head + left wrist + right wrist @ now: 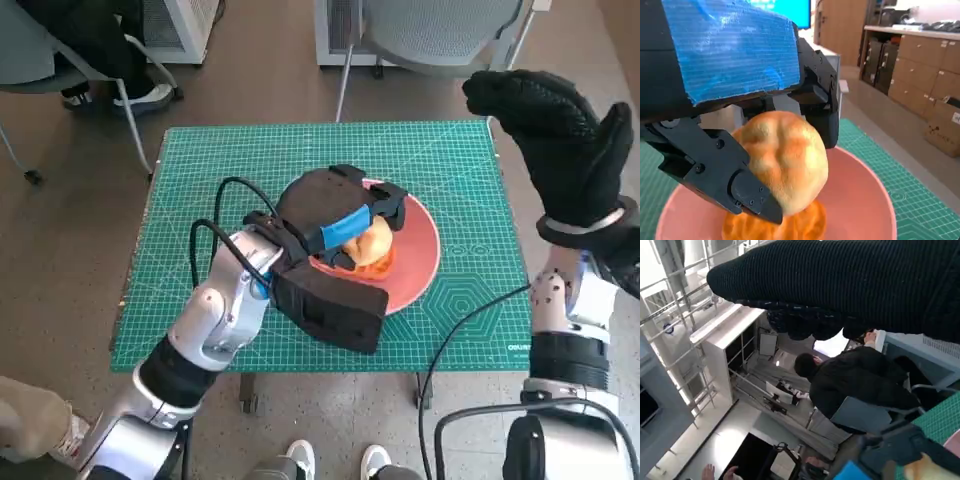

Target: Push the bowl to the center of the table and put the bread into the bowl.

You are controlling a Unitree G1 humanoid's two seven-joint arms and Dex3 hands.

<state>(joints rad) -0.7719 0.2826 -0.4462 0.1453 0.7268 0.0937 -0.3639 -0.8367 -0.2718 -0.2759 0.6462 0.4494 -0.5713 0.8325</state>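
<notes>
Two hands: the left hand (pixel 340 232) is over the bowl, the right hand (pixel 560 140) is raised off past the table's right edge.
Table: a small table under a green cutting mat with a white grid (pixel 250 160), and the shallow pink round bowl (pixel 420 250) sits near the mat's middle, a touch right of centre.
Bread: a golden, round bread roll (pixel 785 160) is in the left hand's grasp, right above the bowl's inside (pixel 860 195); an orange piece of food lies on the pink beneath it.
Left fingers: black fingers (pixel 720 175) are closed on the roll from two sides, pinching it.
Right fingers: the knitted glove is held up in the air, fingers close together and slightly curled, nothing in them.
Floor: brown floor (pixel 260 90) all round, with a grey mesh-backed chair (pixel 440 30) beyond the far edge.
People: a seated person's legs and shoe (pixel 140 95) at the far left, feet in white shoes (pixel 300 460) at the near edge.
Room: the left wrist view gives wooden cabinets (pixel 925 70); the right wrist view catches a person in a dark top (pixel 855 380) on a chair.
</notes>
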